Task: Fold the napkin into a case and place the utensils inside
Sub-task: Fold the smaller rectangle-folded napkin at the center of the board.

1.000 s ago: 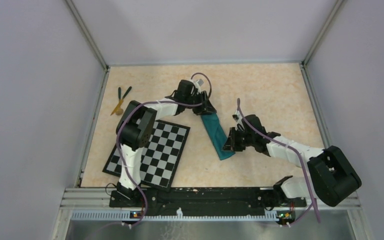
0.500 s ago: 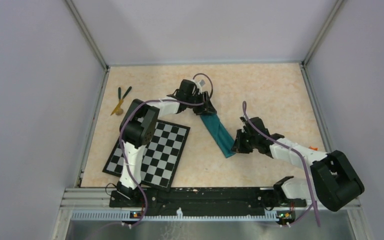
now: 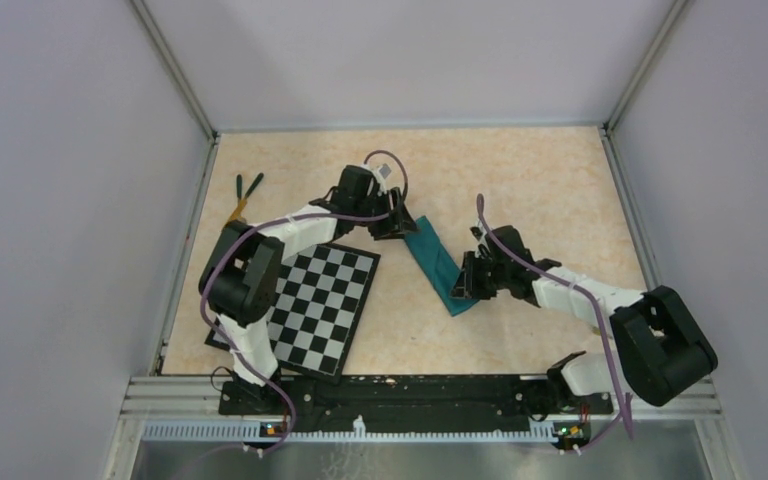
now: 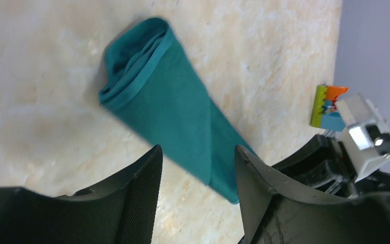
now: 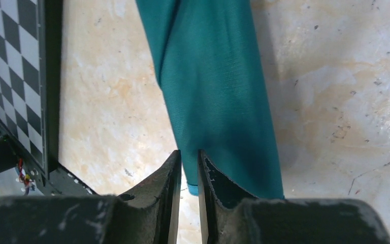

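Our left claw, now spread, has let go of the case lying mid-table, while our right claw sits nearly pressed together at its near end, grip unclear, so we judge the utensils come next.

Quick tally: one teal napkin, folded up long and narrow. One checkerboard. Two utensils over by the left wall, with dark green handles and tan heads. One little clump of toy blocks, only showing in the left wrist view. And two grippers, left gripper plus right gripper, one per arm.
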